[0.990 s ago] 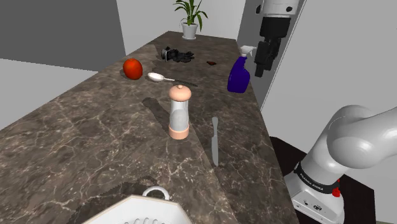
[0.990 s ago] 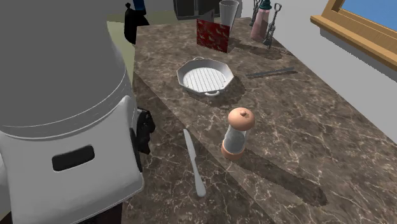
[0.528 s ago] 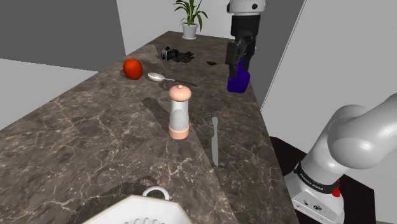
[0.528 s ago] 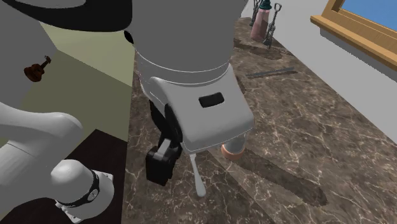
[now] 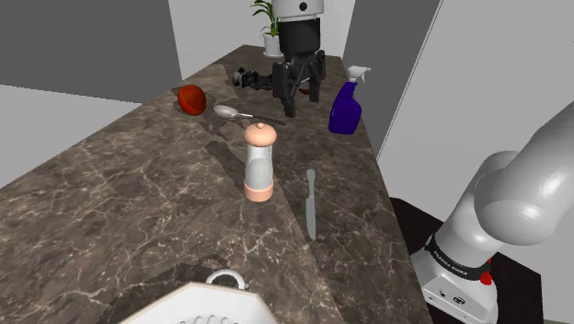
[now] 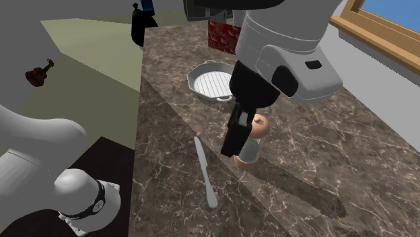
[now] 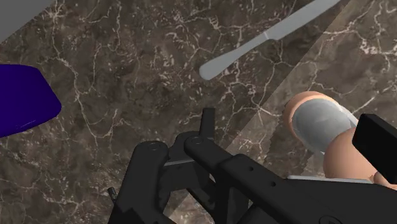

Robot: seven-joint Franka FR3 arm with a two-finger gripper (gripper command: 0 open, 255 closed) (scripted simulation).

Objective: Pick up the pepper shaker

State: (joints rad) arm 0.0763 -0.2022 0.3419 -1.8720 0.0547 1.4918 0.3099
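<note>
Shoulder view, pepper shaker [image 5: 259, 164] upright on counter [image 5: 138, 184], blue spray bottle [image 5: 346, 110] beyond

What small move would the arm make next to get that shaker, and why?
Probably shift the gripper sideways until it is over the pepper shaker, then lower. The fingers stand apart and hang above the counter, but the upright shaker is off to one side of them, not between them.
</note>
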